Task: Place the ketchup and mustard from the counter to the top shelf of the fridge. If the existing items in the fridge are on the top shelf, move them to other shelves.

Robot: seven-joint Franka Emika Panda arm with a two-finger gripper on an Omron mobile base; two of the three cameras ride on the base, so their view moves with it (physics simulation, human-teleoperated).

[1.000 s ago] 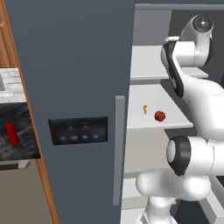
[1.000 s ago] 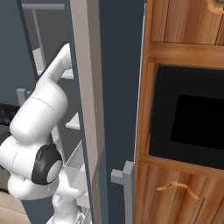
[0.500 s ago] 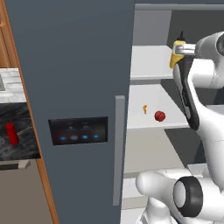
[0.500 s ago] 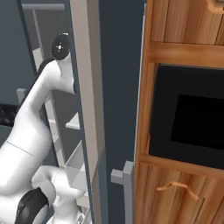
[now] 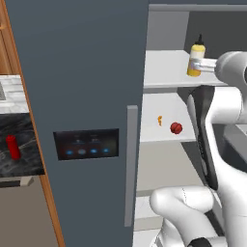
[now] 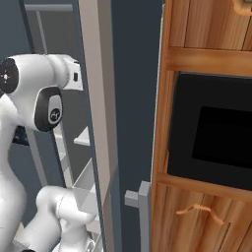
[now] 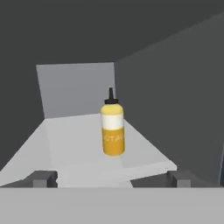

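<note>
From the left base view, a slim red ketchup bottle (image 5: 12, 146) stands on the black marble counter (image 5: 24, 161). The stubby yellow mustard bottle (image 7: 113, 127) stands upright on the fridge's pale grey top shelf (image 7: 74, 144), free of the wide-open gripper (image 7: 112, 178). One shelf lower sit a small red ball (image 5: 176, 128) and a tiny orange piece (image 5: 159, 120).

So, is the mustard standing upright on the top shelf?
Yes, the mustard stands upright on the top shelf, tip up, fingers apart from it.

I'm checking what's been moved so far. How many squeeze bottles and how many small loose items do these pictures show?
Squeeze bottles: 2, the mustard on the top shelf, the ketchup on the counter
Small loose items: 2, the red ball, the orange piece
Total: 4
</note>
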